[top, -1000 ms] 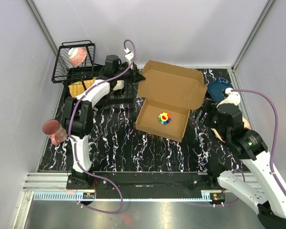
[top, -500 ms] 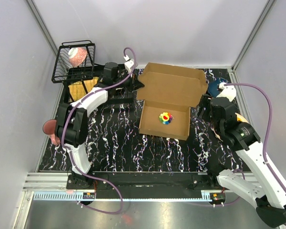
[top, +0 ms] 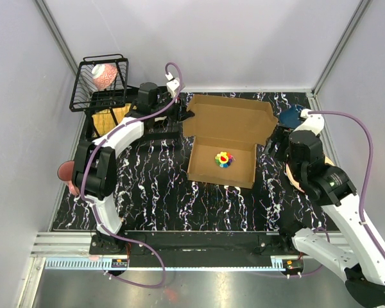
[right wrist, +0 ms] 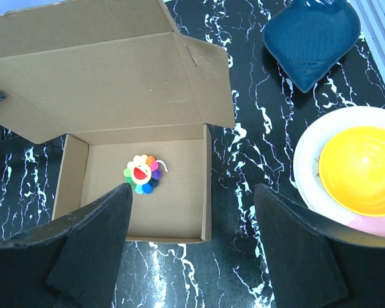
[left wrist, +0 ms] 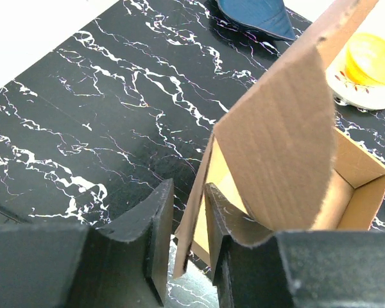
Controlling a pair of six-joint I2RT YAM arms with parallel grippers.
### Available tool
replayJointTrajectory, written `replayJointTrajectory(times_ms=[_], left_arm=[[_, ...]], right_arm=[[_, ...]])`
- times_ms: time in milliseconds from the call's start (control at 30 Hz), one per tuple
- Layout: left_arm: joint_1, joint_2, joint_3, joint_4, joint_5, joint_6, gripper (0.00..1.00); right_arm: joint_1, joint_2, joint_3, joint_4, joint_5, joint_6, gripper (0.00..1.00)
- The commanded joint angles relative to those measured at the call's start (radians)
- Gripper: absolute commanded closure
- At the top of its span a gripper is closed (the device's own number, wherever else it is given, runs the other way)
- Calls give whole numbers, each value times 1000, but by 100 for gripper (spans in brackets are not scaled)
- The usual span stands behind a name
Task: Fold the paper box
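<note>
Loosely, left pincer [left wrist: 186,192] straddles a paper box [top: 240,170] flap [left wrist: 276,147] half-hiding the interior; right pincer [right wrist: 192,189] gapes empty

My top view looks down on the table [top: 154,192]; both wrist views, closer, share its box [top: 228,122].
</note>
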Motion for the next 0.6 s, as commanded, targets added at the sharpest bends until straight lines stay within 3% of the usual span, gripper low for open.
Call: replayJointTrajectory(times_ms=[0, 233, 500, 567], left_arm=[[0, -26, 16, 32, -8, 2, 72], [0, -13, 26, 6, -26, 5, 89], [0, 12, 100, -57, -42, -3, 98], [0, 12, 102, -63, -40, 0, 100]], right_arm=[[-4, 8, 62, 6, 47, -38, 17], [-50, 117, 82, 44, 96, -239, 14], [-106, 243, 12, 211, 3, -346, 13], [-138, 249, -24, 321, -60, -358, 12]])
